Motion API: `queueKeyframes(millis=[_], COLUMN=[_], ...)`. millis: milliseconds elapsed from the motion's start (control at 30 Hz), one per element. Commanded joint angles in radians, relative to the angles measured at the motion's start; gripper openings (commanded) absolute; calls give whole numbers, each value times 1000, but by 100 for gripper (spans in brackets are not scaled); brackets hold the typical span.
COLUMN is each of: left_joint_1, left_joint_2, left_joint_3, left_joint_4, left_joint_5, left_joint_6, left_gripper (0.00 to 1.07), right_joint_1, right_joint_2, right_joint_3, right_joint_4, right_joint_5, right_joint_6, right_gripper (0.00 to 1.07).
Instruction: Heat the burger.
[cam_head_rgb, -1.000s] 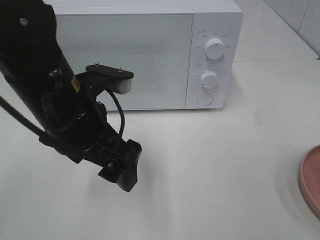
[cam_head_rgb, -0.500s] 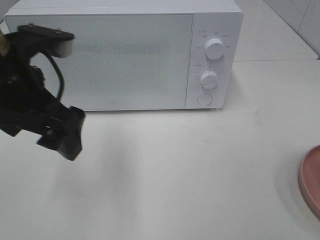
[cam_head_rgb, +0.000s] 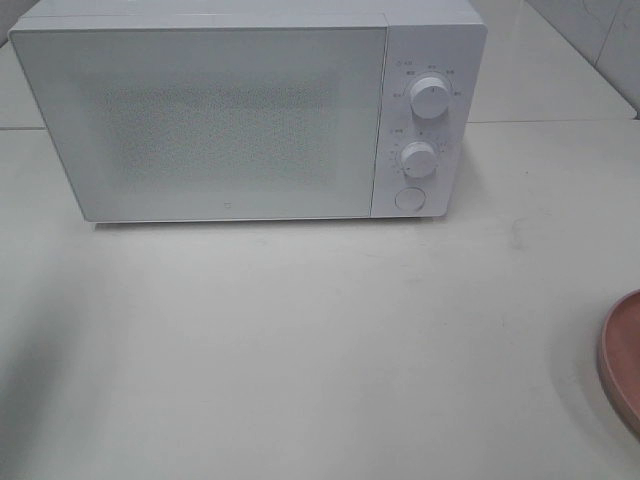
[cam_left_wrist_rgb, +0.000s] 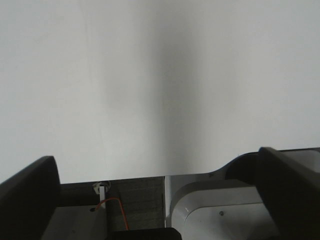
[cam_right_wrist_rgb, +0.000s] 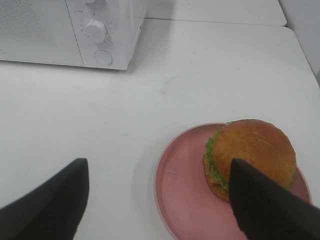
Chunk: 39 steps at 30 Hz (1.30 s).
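Left arm gone from the high view's left side, left gripper spread over bare white surface, right gripper spread above pink plate, burger on that plate, closed microwave upper frame.

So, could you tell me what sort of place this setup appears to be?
Probably a mock kitchen counter on a test bench: a white microwave with its door shut stands on a plain white table, and a burger sits on a pink plate; tiled wall behind.
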Motion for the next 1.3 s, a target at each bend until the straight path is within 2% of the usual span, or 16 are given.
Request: queueKeyframes(millis=[33, 167, 267, 400, 1033, 1300], left_joint_1=[64, 70, 70, 70, 70, 70], left_joint_2=[-115, -295, -365, -574, -1119, -1136], left_joint_3=[93, 206, 245, 333, 341, 341], left_joint_4=[-17, 5, 5, 9, 12, 8], left_joint_5=[-39, -62, -72, -96, -91, -91], left_joint_6=[-23, -22, -11, -11, -11, -11], left_gripper=[99, 99, 99, 99, 98, 98], right_joint_1=[-5, -5, -5, -5, -5, -5], right_joint_2=[-31, -31, -31, -31, -31, -28], right_joint_3=[1, 1, 1, 1, 1, 1], right_joint_4=[1, 1, 1, 1, 1, 1], right_joint_5=[-7, -7, -7, -7, -7, -7], right_joint_6=[-7, -7, -7, -7, -7, -6], right_gripper=[75, 75, 75, 75, 75, 75])
